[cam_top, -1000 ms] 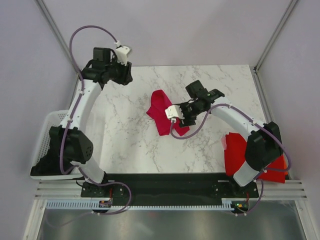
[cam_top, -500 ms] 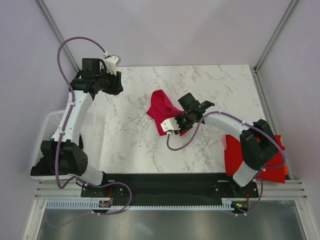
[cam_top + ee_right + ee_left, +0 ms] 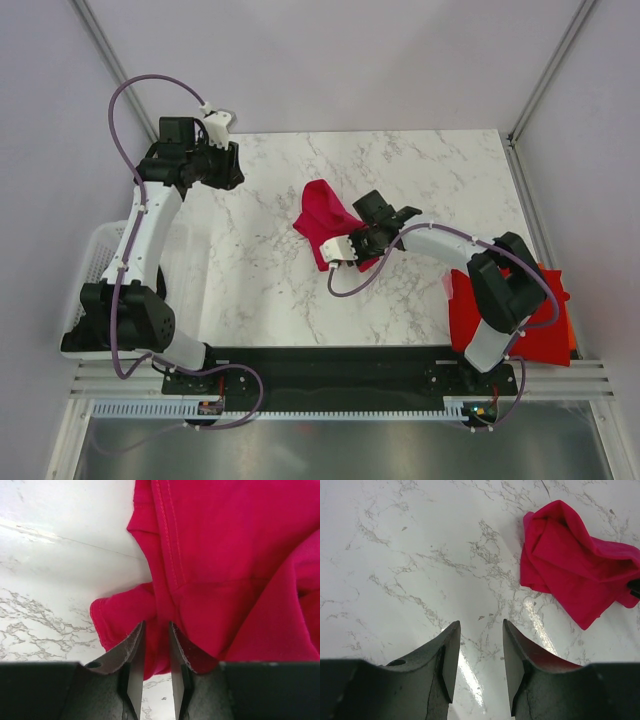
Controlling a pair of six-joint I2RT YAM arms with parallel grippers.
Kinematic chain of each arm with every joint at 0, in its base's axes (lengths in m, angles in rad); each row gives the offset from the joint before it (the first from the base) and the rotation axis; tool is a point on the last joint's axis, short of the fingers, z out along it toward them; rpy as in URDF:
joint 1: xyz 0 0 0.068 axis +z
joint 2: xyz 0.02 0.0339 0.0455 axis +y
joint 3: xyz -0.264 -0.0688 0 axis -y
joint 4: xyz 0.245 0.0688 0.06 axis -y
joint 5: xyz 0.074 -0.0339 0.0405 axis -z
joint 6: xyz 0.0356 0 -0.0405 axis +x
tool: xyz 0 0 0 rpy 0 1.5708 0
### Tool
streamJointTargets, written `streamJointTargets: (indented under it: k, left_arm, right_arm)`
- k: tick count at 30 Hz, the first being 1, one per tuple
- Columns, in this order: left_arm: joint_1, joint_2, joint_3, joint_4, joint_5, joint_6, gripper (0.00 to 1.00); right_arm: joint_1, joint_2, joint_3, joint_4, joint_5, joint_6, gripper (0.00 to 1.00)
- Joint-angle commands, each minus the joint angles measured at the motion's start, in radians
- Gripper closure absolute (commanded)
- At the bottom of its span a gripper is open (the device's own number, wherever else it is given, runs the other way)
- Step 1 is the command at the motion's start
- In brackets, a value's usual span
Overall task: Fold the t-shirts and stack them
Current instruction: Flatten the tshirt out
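Your right fingers (image 3: pixel 134 652) are closing on fold of crimson-pink t-shirt (image 3: pixel 320 220), crumpled mid surface (image 3: pixel 260 270). Your left fingers (image 3: pixel 449 652) spread, holding nothing, above marble.

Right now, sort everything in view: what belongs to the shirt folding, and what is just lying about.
Job: crimson-pink t-shirt, under the closing right pincer; red t-shirt over an orange t-shirt; left pincer, open, empty.
Lying about: white basket beside the marble table.
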Motion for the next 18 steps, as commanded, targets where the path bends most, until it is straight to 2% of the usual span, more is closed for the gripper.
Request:
streamJointTargets:
  k: [1, 3, 7, 8, 18]
  left_arm:
    - [0.009, -0.024, 0.008, 0.015, 0.033, -0.031, 0.53]
    - [0.011, -0.026, 0.008, 0.015, 0.032, -0.031, 0.53]
    - [0.012, -0.023, 0.008, 0.016, 0.035, -0.034, 0.53]
    - [0.012, -0.023, 0.01, 0.018, 0.036, -0.034, 0.53]
    - [0.014, -0.015, 0.016, 0.035, 0.056, -0.043, 0.53]
  right_arm:
    - [0.007, 0.002, -0.024, 0.089, 0.05, 0.04, 0.68]
    - [0.01, 0.005, -0.027, 0.115, 0.068, 0.056, 0.71]
    - [0.01, 0.023, -0.014, 0.149, 0.11, 0.098, 0.96]
    - [0.011, 0.023, -0.011, 0.153, 0.113, 0.107, 0.98]
    - [0.013, -0.127, -0.008, 0.134, 0.091, 0.153, 0.98]
